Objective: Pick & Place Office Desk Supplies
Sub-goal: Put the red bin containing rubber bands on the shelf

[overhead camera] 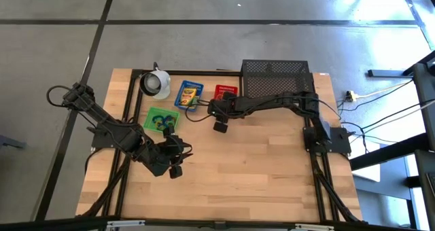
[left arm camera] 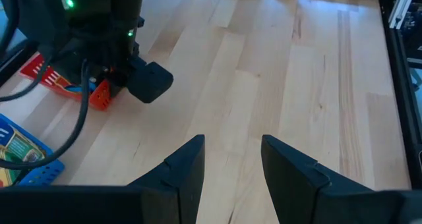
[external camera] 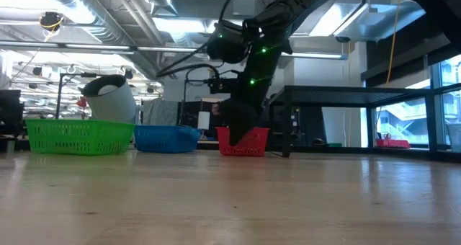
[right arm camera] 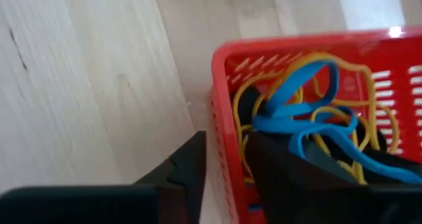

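My right hand [right arm camera: 227,178] sits at the corner of the red basket [right arm camera: 224,105], one finger outside the wall and one inside, the gap between them narrow. I cannot tell from here whether they pinch the wall or anything at all. The rubber bands [right arm camera: 310,112], blue and yellow loops in a tangle, lie inside that basket at the far side of the surface [overhead camera: 272,163], near the black mesh rack [overhead camera: 275,78].

To do this step well, I judge I should close the fingers on the basket wall between them.

My left hand [left arm camera: 231,171] waits over bare wood, fingers part open and empty.

The crayon box [overhead camera: 189,95] in the blue basket [overhead camera: 180,100] carries printing, but I cannot read it.
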Action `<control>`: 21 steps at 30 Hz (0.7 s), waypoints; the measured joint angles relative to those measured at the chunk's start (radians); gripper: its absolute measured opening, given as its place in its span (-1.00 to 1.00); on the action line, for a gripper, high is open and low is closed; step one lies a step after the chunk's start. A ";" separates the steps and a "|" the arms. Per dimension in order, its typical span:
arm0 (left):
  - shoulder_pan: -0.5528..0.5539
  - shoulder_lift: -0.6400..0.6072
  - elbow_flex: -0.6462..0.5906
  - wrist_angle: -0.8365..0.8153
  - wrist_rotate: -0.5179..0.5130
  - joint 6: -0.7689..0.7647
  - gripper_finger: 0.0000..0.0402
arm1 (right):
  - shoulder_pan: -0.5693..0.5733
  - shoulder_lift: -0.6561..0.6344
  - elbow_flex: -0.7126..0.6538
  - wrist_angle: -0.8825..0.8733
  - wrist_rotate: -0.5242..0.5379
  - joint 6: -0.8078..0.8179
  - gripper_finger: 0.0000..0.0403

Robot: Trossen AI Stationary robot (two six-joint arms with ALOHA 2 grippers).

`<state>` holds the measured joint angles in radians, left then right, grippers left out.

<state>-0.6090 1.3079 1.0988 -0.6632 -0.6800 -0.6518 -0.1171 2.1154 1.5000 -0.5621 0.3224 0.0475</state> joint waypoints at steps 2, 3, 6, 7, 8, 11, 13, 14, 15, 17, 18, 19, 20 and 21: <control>0.000 0.000 0.000 0.000 0.000 0.000 -0.29 | 0.000 0.001 -0.001 -0.003 -0.002 0.000 -0.54; 0.000 0.000 0.000 0.000 0.000 0.000 -0.29 | 0.000 0.001 -0.001 0.001 -0.001 0.000 -0.61; 0.000 0.000 0.000 0.000 0.000 0.000 -0.29 | 0.000 0.001 0.000 0.000 -0.002 0.000 -0.85; 0.000 0.000 0.000 0.000 0.000 0.000 -0.29 | 0.000 0.001 0.000 0.000 -0.001 -0.003 -0.92; 0.000 0.000 0.000 0.000 0.000 0.000 -0.29 | 0.000 0.001 0.000 0.000 -0.002 -0.004 -0.95; 0.000 0.000 0.000 0.000 0.000 -0.005 -0.29 | 0.002 0.001 0.000 -0.002 -0.002 -0.007 -0.94; 0.000 0.000 0.000 0.000 0.000 -0.006 -0.29 | 0.008 0.001 0.000 -0.002 -0.002 -0.017 -0.96; 0.000 0.000 0.000 0.000 0.000 -0.009 -0.29 | 0.013 -0.002 0.000 -0.004 -0.002 -0.031 -0.97; 0.000 0.000 0.000 0.000 0.000 -0.013 -0.29 | 0.019 -0.006 -0.001 -0.007 -0.002 -0.047 -0.97; 0.000 0.000 0.000 0.000 0.000 -0.015 -0.29 | 0.038 -0.017 -0.001 -0.004 -0.002 -0.095 -0.97; 0.000 0.000 0.000 0.000 0.000 -0.016 -0.29 | 0.051 -0.022 -0.001 -0.007 -0.002 -0.122 -0.98; 0.000 0.000 0.000 0.000 0.000 -0.016 -0.29 | 0.063 -0.029 -0.001 -0.008 -0.002 -0.145 -0.98; 0.000 0.000 0.000 0.000 0.000 -0.016 -0.29 | 0.076 -0.035 -0.001 -0.008 -0.003 -0.167 -0.98; 0.000 0.000 0.000 0.000 0.000 -0.016 -0.29 | 0.090 -0.045 -0.001 -0.008 -0.003 -0.190 -0.98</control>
<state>-0.6090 1.3079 1.0988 -0.6628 -0.6800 -0.6678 -0.0273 2.0707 1.4994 -0.5701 0.3199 -0.1420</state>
